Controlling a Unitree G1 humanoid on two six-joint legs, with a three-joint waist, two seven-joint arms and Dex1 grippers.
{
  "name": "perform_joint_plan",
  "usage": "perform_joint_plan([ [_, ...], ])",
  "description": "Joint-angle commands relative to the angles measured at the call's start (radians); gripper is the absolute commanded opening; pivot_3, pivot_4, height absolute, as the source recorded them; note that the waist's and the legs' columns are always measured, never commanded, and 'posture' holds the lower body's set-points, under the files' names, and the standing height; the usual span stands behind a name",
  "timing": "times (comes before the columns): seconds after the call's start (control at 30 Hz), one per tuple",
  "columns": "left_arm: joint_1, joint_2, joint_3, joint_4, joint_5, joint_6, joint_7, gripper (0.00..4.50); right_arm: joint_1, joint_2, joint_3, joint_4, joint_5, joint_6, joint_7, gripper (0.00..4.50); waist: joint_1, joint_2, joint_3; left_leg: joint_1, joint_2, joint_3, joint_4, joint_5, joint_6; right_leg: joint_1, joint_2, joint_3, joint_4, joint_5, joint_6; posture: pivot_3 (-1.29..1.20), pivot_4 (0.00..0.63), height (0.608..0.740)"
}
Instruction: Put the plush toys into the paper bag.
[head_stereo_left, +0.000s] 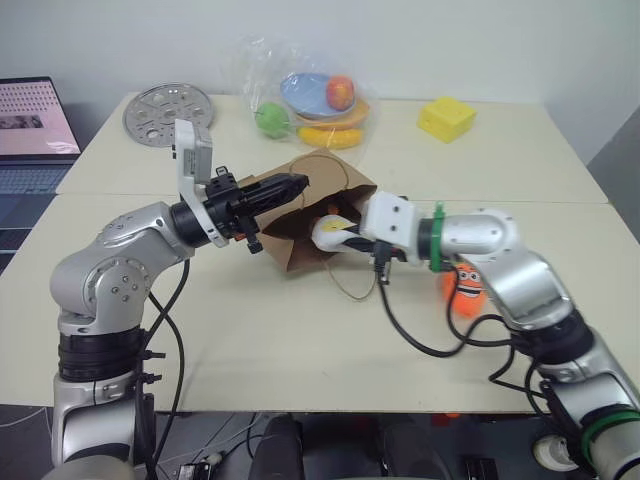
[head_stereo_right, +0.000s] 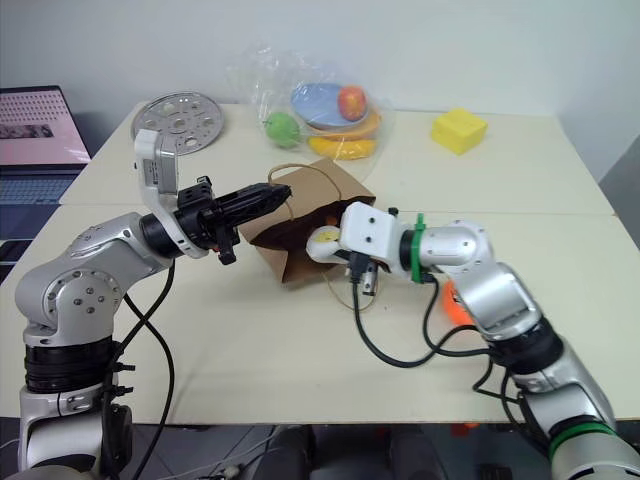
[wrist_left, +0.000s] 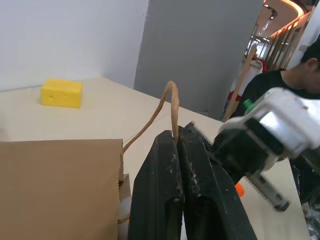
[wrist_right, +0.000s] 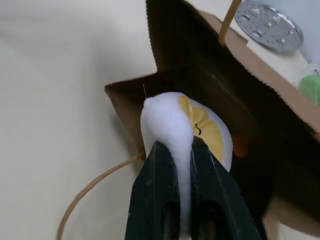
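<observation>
The brown paper bag (head_stereo_left: 300, 238) lies on its side mid-table, mouth facing my right arm. My left gripper (head_stereo_left: 296, 183) is shut on the bag's upper rope handle (wrist_left: 171, 102) and holds the top edge up. My right gripper (wrist_right: 175, 150) is shut on the white-yellow egg plush toy (wrist_right: 167, 117), which sits right at the bag's dark opening. The egg toy (head_stereo_left: 329, 230) is partly past the bag's lip. The orange carrot plush toy (head_stereo_left: 467, 284) lies on the table behind my right forearm, mostly hidden.
A clear plastic bag with fruit and plates (head_stereo_left: 318, 100) sits at the back, a yellow block (head_stereo_left: 446, 119) to its right and a metal disc (head_stereo_left: 168, 108) to its left. A laptop (head_stereo_left: 30, 130) stands far left. The bag's lower handle (head_stereo_left: 352, 288) loops on the table. A person (wrist_left: 285, 85) is beyond the table.
</observation>
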Motion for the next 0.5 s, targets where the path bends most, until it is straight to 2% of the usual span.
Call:
perform_joint_plan([
  [0.03,-0.015,0.0,0.011,-0.043,-0.028,0.002,0.0,0.0,-0.097,0.145,0.02,0.177,-0.066,-0.071,-0.121,0.02,0.0,0.0,0.0,0.0,0.0,0.0,0.0,0.0,0.0,0.0,0.0,0.0,0.0,0.0,0.0,0.0,0.15,0.74],
  [0.13,-0.017,-0.009,0.015,-0.045,-0.041,0.005,0.008,0.0,-0.138,0.231,0.023,0.303,-0.112,-0.136,-0.188,0.02,-0.003,0.0,0.0,0.0,0.001,0.0,-0.001,0.0,0.0,-0.001,0.0,-0.001,0.002,0.001,-0.001,0.0,0.15,0.74],
  [0.17,-0.017,-0.014,0.017,-0.048,-0.048,0.01,0.013,0.0,-0.154,0.256,0.017,0.348,-0.125,-0.162,-0.213,0.29,-0.003,0.0,0.0,0.0,0.001,-0.001,-0.001,0.0,0.0,-0.002,0.0,-0.001,0.002,0.001,-0.001,0.0,0.15,0.74],
  [0.33,-0.017,-0.026,0.022,-0.05,-0.061,0.014,0.03,0.0,-0.161,0.333,-0.03,0.455,-0.111,-0.197,-0.268,1.98,0.005,0.0,0.0,-0.001,0.0,-0.002,-0.001,0.0,0.0,-0.001,0.0,-0.002,0.002,0.001,-0.001,0.0,0.15,0.74],
  [0.5,-0.013,-0.038,0.019,-0.046,-0.047,-0.002,0.042,0.0,-0.099,0.288,-0.033,0.301,-0.109,-0.147,-0.231,3.81,0.005,0.0,0.0,-0.001,0.0,-0.002,-0.001,0.0,0.0,-0.001,0.0,-0.002,0.002,0.001,-0.001,0.0,0.15,0.74],
])
